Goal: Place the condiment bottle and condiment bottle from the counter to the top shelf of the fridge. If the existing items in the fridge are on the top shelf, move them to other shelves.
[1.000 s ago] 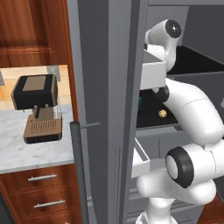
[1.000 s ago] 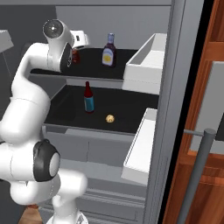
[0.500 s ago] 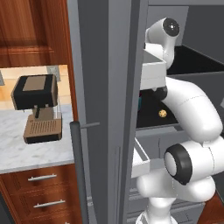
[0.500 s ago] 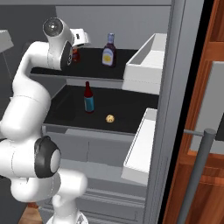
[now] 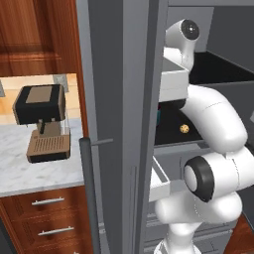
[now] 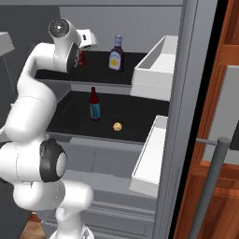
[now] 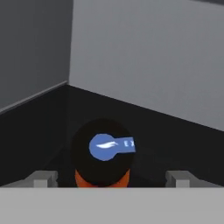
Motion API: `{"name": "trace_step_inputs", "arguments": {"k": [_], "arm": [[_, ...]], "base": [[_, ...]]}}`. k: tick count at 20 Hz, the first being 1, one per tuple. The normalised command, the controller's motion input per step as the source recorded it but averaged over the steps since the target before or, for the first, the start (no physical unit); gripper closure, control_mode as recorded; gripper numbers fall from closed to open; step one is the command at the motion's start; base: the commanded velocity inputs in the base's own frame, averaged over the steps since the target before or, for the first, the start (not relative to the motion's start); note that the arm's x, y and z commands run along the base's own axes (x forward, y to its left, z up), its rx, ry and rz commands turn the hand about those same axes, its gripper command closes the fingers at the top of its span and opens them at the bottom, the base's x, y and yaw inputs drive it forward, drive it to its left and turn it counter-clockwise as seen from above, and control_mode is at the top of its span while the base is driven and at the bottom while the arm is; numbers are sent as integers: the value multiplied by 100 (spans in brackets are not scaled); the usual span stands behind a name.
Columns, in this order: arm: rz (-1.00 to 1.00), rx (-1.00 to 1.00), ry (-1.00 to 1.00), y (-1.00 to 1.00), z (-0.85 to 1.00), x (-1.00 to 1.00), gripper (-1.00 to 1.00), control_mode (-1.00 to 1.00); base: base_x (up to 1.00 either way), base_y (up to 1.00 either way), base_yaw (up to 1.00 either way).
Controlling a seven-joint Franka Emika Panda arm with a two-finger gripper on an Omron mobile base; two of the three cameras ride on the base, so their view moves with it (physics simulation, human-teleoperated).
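The fridge (image 6: 196, 93) stood open, w/ black shelves and white door bins. On the top shelf (image 6: 100, 74) stood the pale condiment bottle (image 6: 116, 54) and, at the gripper (image 6: 84, 46), the dark red condiment bottle (image 6: 82, 58). Hand view gave its cap (image 7: 104, 151) between wide-apart fingers (image 7: 42, 178), not gripped. Left base view alone showed the marble counter (image 5: 30, 171) w/ a coffee machine (image 5: 42, 121). One shelf lower: blue-label bottle (image 6: 94, 105), tan ball (image 6: 117, 126).

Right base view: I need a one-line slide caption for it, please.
Gripper beside the dark red bottle on the top shelf; pale bottle stands nearby.
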Motion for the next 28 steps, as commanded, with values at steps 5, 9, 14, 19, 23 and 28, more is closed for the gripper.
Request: {"name": "trace_step_inputs", "arguments": {"k": [5,9,14,19,23,28], "arm": [[0,0,0,7,0,31,-100,-100],[-1,0,0,10,0,35,-100,-100],[0,0,0,4,0,23,-100,-100],[0,0,-1,0,0,1,-100,-100],[0,0,-3,0,0,-1,-100,-100],[0,3,-23,-45,-1,-95,-100,-100]], "base": [[0,0,0],[0,0,0],[0,0,0],[0,0,0],[0,0,0],[0,0,0]]}}
